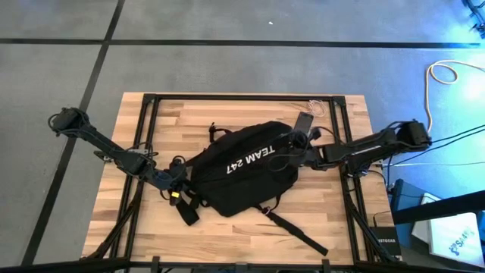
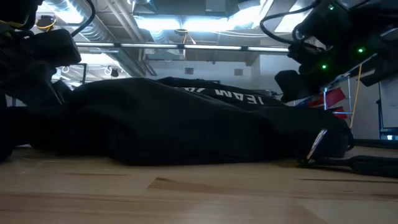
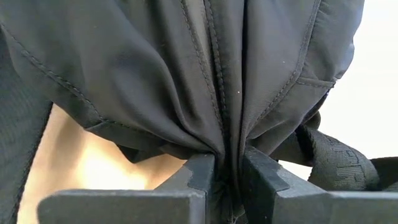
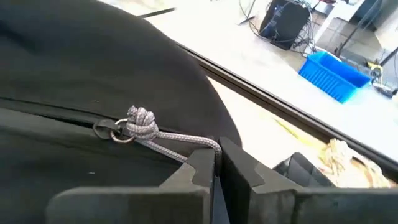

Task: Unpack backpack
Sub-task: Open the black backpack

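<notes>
Overhead view: the backpack (image 1: 242,178) lies flat at the centre of the wooden table (image 1: 326,220), lettering up, one strap trailing toward the lower right of the frame. The left claw (image 1: 176,182), at the bag's left edge, is nearly closed, pinching a bunched fold of black fabric between its fingers (image 3: 199,171). The right claw (image 1: 297,144), at the bag's upper right, is fully closed on a grey cord (image 4: 171,146) knotted to the zipper pull ring (image 4: 115,130). A small dark phone (image 1: 304,121) lies just above that claw. Step in hand, as judged: opening the zipper, with the left claw anchoring the bag. The next move calls for drawing the cord along the zip line while the fabric is held taut.
</notes>
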Motion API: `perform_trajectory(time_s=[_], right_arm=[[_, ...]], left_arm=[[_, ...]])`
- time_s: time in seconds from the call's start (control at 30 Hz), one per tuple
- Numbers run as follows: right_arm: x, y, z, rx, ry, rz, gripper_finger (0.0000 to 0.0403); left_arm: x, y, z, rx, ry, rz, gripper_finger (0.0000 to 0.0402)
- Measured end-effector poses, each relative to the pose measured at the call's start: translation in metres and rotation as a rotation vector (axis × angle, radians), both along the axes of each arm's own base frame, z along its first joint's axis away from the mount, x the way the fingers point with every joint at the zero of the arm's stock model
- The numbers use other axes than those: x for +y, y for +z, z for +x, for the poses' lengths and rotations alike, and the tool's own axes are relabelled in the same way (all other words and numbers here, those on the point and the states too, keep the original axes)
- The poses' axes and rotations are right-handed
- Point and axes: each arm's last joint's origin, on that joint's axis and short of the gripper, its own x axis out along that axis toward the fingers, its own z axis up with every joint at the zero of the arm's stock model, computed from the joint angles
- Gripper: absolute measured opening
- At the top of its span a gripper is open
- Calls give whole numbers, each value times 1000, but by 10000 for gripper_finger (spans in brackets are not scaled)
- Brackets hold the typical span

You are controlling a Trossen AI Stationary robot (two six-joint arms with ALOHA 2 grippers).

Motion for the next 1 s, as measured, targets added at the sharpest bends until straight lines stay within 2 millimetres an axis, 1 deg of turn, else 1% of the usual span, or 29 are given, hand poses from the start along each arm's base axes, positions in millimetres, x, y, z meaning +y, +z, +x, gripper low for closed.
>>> perform_trajectory(time_s=[0.27, 0.47, 0.67, 0.87, 1.0], right_arm=[[-2, -7, -17, -60, -53, 14, 0], [-2, -11, -29, -50, -100, 45, 0], [-3, -15, -36, -31, -144, 59, 0], [-4, -21, -50, 6, -224, 86, 0], [-4, -21, -52, 4, -240, 91, 0]], left_arm=[[-1, 0, 0, 11, -18, -25, 42], [-1, 0, 0, 9, -16, -23, 42], [-1, 0, 0, 8, -14, -20, 43], [-1, 0, 0, 7, -12, -18, 43], [0, 0, 0, 2, -8, -4, 43]])
